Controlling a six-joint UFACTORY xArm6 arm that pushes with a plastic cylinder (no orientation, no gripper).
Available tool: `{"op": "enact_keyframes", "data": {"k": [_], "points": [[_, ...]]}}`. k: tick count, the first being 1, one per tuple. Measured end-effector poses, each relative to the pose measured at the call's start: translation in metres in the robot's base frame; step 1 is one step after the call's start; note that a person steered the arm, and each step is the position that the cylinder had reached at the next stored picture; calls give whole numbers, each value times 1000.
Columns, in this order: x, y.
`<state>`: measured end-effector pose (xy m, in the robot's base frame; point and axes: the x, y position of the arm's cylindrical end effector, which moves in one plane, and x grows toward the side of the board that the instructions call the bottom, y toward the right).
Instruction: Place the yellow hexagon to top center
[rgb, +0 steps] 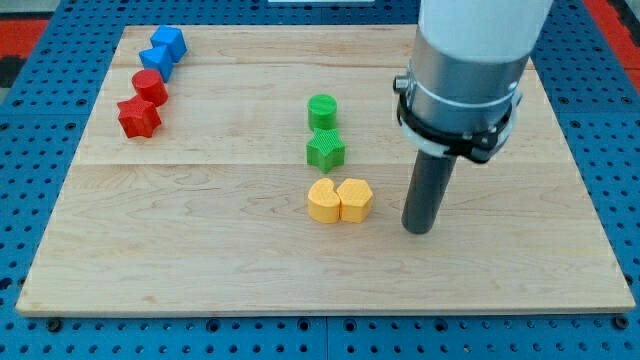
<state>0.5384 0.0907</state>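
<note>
Two yellow blocks touch each other near the board's middle. The left one (322, 201) is rounded with a notch on its right side. The right one (354, 198) is a hexagon. My tip (419, 230) rests on the board to the right of the yellow pair, a short gap away and slightly lower in the view. The rod rises to the white arm (470, 60) at the view's top right.
A green cylinder (322, 110) and a green star (325, 150) stand just above the yellow pair. At the view's top left sit two blue blocks (163, 50), a red cylinder (150, 86) and a red star (139, 118). The wooden board (200, 240) lies on blue pegboard.
</note>
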Motion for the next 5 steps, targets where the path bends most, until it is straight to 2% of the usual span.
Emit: {"op": "enact_keyframes", "data": {"k": [1,3,4,5], "points": [[18,-43],[-52,-47],[-70,-42],[-78,-76]]}}
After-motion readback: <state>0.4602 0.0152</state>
